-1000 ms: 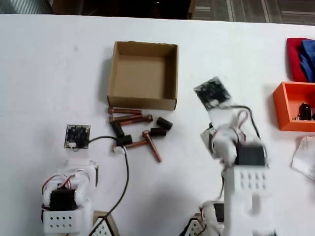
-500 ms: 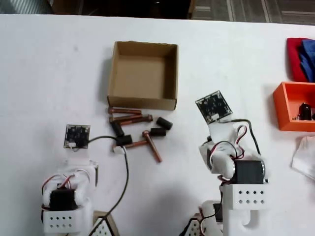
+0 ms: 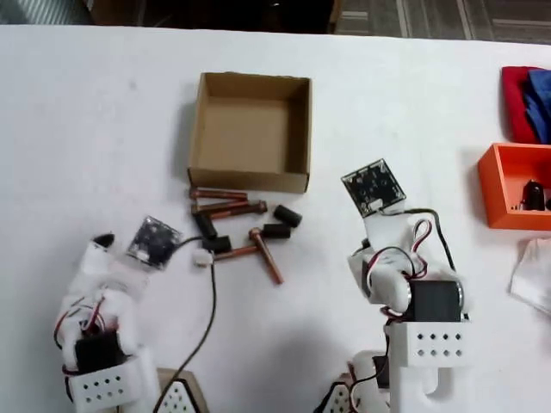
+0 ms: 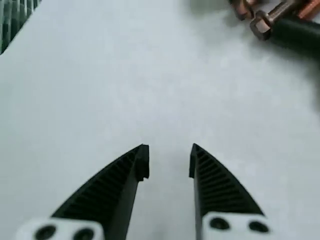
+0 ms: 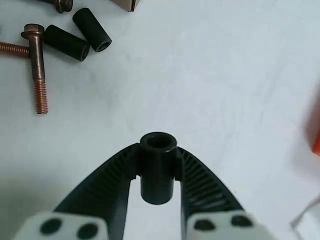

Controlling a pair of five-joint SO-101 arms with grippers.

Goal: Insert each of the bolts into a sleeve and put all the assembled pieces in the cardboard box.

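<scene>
The right pincer (image 5: 157,152) is closed on one black sleeve (image 5: 158,186), which is held upright with its bore facing up. Whether its lower end touches the white surface (image 3: 103,112) cannot be told. The left pincer (image 4: 169,161) is parted by a modest gap, and nothing is gripped in it.

In the high view, five copper bolts (image 3: 268,256) and four loose sleeves (image 3: 287,216) are counted in one cluster on the surface. The cluster lies at about 2 o'clock from the left arm (image 3: 99,344) and 10 o'clock from the right arm (image 3: 413,301). One open cardboard box (image 3: 250,180) stands at 12 o'clock of the cluster, just beside the two nearest bolts.

One orange bin (image 3: 492,194) is seen at 3 o'clock, cut off by the frame edge, and the dark object in it is hard to make out. At the cluster's 9 o'clock side one bolt's end meets a sleeve, and whether it is inserted cannot be told.
</scene>
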